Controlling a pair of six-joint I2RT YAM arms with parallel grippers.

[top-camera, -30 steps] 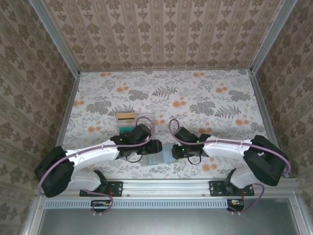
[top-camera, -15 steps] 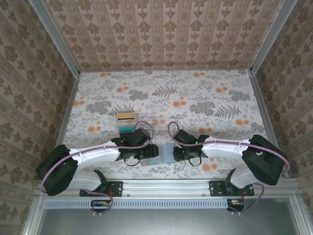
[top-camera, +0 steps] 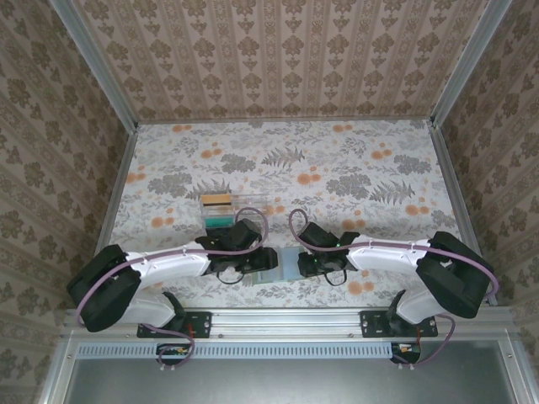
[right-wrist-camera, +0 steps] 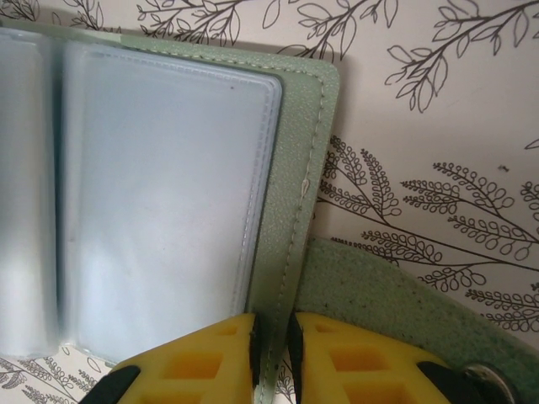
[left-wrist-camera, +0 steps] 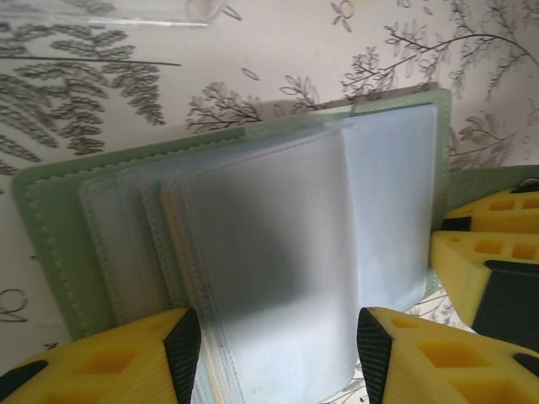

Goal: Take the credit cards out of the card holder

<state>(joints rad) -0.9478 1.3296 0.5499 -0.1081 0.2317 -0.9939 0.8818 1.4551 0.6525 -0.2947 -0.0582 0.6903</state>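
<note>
Counting first: one card holder, one teal-green card, one clear tray, two grippers.

Card holder lies open and flat on the floral table, just nearer the arm bases than the tray and to its right. Cover is pale sage-green with a stitched edge and rounded corners. Inside are several frosted clear sleeves, fanned on the half toward the tray, with one lying flat on the other half. Can't tell whether the sleeves carry cards. Closure strap, same green, sticks out on the side away from the tray, with a metal snap at its tip.

Teal-green card sits at the tray's near end. A tan-yellow item sits at the tray's far end; can't identify it.

Left gripper works the holder from the tray side. Jaws are apart, black-tipped yellow fingers either side of the top sleeve; can't tell whether they touch it.

Right gripper is on the side away from the tray, fingers nearly together, clamped on the cover's edge.
</note>
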